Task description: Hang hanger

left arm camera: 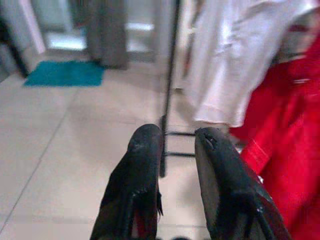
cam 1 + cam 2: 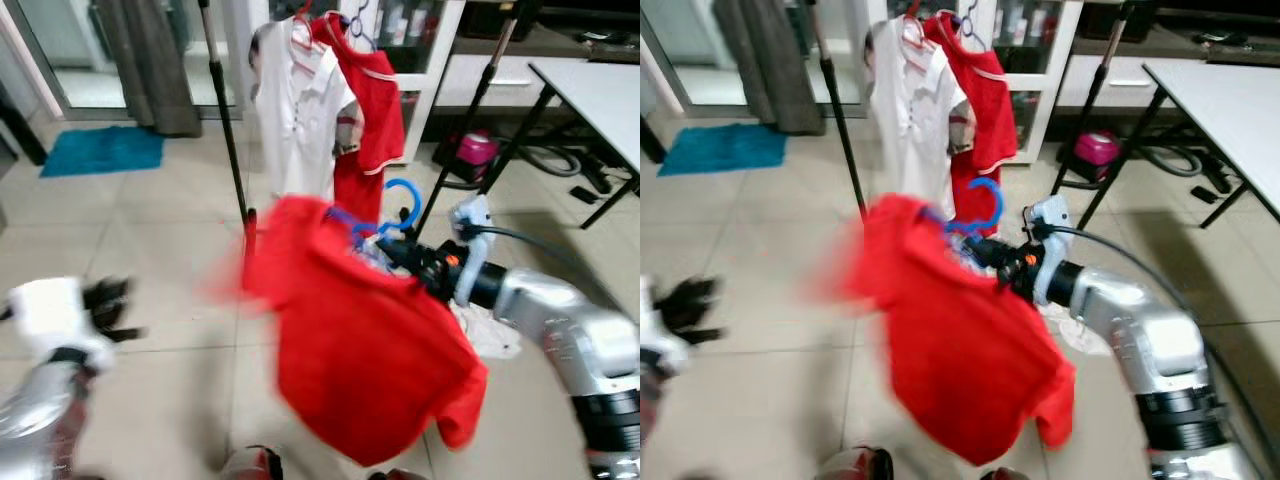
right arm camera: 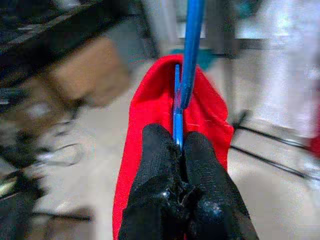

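Right pincer (image 2: 985, 250) clamping blue hanger (image 2: 978, 212) at neck, red shirt (image 2: 960, 350) draping from it, blurred, dangling above tiled floor (image 2: 150, 240) in front of clothes rack (image 2: 225, 110). White shirt (image 2: 295, 110) and second red garment (image 2: 365, 110) already hanging on rack. Right wrist view catching fingers (image 3: 200, 185) pinching hanger stem tight. Left pincer (image 1: 177, 165) hovering low at robot's left, fingers parted, gripping nothing. White desk (image 2: 600, 90) standing at far right.
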Tool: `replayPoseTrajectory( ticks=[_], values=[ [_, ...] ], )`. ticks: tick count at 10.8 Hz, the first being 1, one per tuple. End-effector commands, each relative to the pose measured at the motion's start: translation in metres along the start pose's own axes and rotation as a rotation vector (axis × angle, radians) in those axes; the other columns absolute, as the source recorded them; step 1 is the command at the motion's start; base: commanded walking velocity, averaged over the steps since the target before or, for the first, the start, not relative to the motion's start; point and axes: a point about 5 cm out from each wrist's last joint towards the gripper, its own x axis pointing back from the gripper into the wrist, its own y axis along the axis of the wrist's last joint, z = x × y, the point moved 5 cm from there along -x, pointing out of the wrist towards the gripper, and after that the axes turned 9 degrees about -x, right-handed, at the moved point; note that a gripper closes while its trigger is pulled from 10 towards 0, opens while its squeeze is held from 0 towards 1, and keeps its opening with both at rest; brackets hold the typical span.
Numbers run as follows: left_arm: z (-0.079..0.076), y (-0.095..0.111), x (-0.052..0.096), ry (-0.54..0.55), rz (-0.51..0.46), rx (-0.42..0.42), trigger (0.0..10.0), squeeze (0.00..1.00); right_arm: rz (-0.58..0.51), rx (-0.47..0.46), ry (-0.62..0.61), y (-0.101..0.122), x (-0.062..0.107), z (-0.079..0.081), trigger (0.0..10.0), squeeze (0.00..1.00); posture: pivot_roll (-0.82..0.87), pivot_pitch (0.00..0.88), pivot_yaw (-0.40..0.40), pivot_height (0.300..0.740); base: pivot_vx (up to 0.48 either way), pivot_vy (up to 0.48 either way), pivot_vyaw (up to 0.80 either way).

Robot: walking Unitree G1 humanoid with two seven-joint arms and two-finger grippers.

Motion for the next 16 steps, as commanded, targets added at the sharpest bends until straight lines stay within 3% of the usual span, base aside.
replayPoseTrajectory(
  ticks=[1,2,3,4,5,7,9,10,11,16],
  values=[
    [-0.019,0.009,-0.004,-0.035,-0.032,-0.036,10.0,0.0,-0.046,0.033,-0.14,0.0,0.007,-0.016,10.0,0.0,-0.05,0.082,0.038,0.74,0.0,0.0,0.0],
    [-0.041,0.022,-0.011,-0.077,-0.086,-0.082,10.0,0.0,-0.083,0.058,-0.292,-0.011,0.012,-0.032,10.0,0.0,-0.05,0.081,0.035,0.74,0.0,0.0,0.0],
    [-0.054,0.028,-0.014,-0.105,-0.106,-0.108,10.0,0.0,-0.104,0.069,-0.403,-0.02,0.017,-0.044,10.0,0.0,-0.04,0.085,0.033,0.74,0.0,0.0,0.0],
    [-0.066,0.031,-0.014,-0.119,-0.119,-0.082,10.0,0.0,-0.12,0.086,-0.53,-0.032,0.025,-0.056,10.0,0.0,-0.03,0.093,0.014,0.74,0.0,0.0,0.0],
    [-0.07,0.029,-0.012,-0.126,-0.114,-0.087,10.0,0.0,-0.118,0.102,-0.579,-0.037,0.026,-0.06,10.0,0.0,-0.02,0.099,-0.001,0.74,0.0,0.0,0.0],
    [-0.077,0.024,-0.008,-0.137,-0.101,-0.126,10.0,0.0,-0.156,0.105,-0.585,-0.038,0.015,-0.052,10.0,0.0,-0.02,0.089,0.023,0.74,0.313,0.0,0.0],
    [-0.079,0.022,-0.014,-0.123,-0.091,-0.136,10.0,0.0,-0.181,0.096,-0.609,-0.04,0.014,-0.05,10.0,0.0,-0.02,0.083,0.041,0.74,0.322,0.0,-0.8],
    [-0.078,0.024,-0.017,-0.107,-0.095,-0.112,10.0,0.0,-0.229,0.021,-0.591,-0.037,0.01,-0.044,10.0,0.0,-0.02,0.083,0.058,0.74,0.33,0.0,0.0],
    [-0.081,0.026,-0.019,-0.116,-0.095,-0.102,10.0,0.0,-0.226,0.024,-0.527,-0.037,0.002,-0.032,10.0,0.0,-0.02,0.086,0.062,0.74,0.33,0.0,0.0],
    [-0.075,0.024,-0.012,-0.078,-0.085,-0.09,10.0,0.0,-0.275,-0.02,-0.442,-0.025,-0.004,-0.029,10.0,0.0,0.02,0.095,0.032,0.74,0.342,0.0,0.0]
  ],
)
